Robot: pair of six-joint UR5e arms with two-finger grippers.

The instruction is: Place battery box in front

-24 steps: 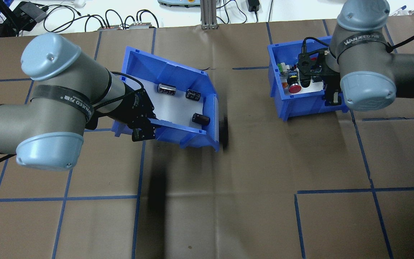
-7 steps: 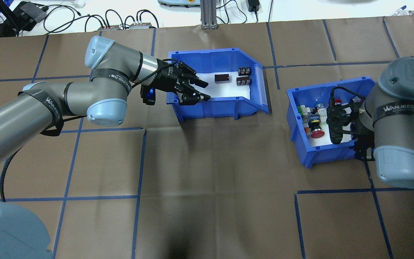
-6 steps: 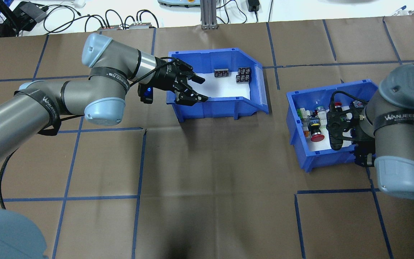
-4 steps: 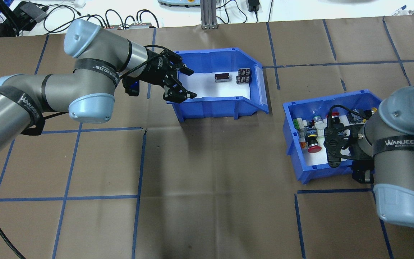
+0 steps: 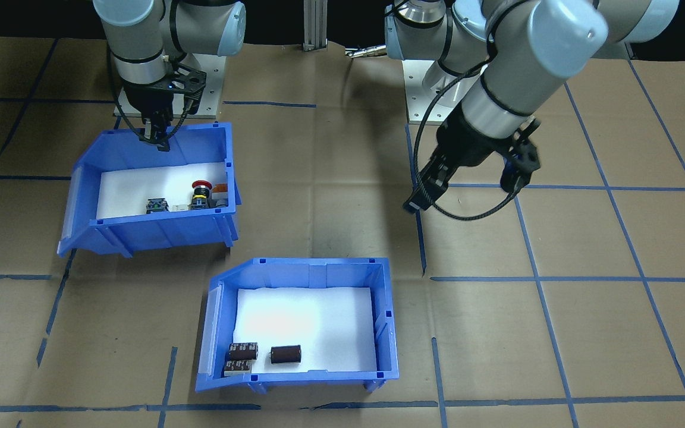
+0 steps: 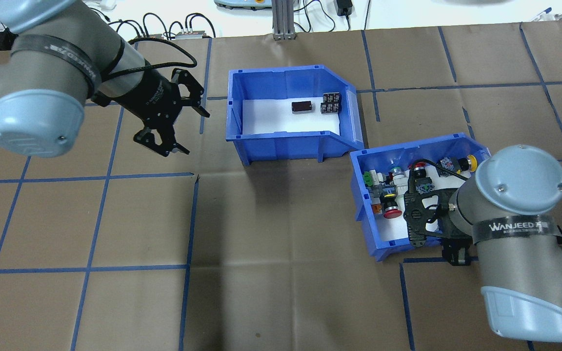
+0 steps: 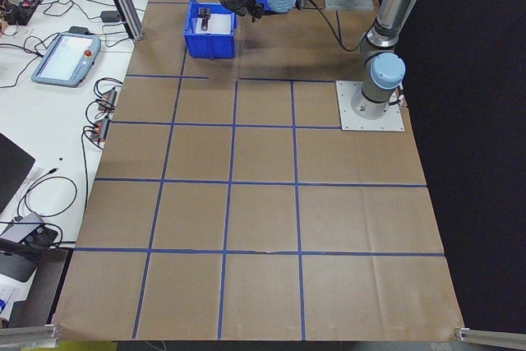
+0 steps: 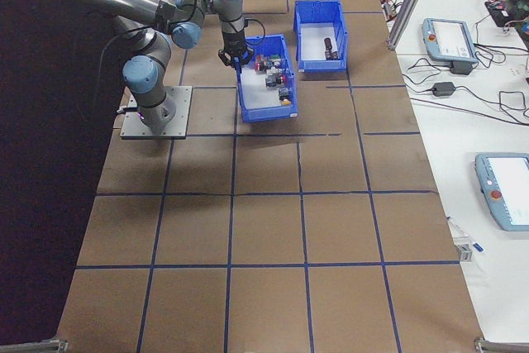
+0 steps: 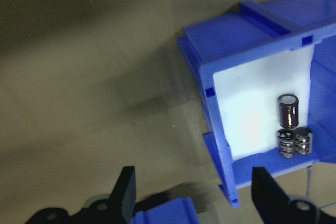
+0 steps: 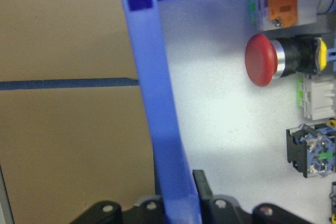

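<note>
1. Off to the left of everything, my left end effector [image 6: 169, 119] hangs above the bare brown surface [image 6: 281, 273] with its fingers spread wide and nothing between them. A second ago it was over the near wall of the battery box [image 6: 291, 116]; it has since let go and drawn back, so it now sits well apart from that wall.
2. Just to the right of that end effector, the battery box stands flat on the surface, nobody holding it. I judge it as set down, though whether this spot counts as the front I cannot say for certain from here.
3. Inside it lies a white foam liner [image 6: 271, 119], mostly bare, with three dark cylinders [image 6: 330, 103] gathered at the end farthest from my left end effector, by the sloped opening.
4. Further right, the second blue bin [image 6: 373, 214] has slid in until its corner is just beside the battery box's sloped front.
5. It holds a crowd of push-buttons [image 6: 392, 210], red, yellow and green among them, on white foam.
6. At the far right, my right end effector [image 10: 181, 203] is clamped on that bin's wall, one finger on each side.
</note>
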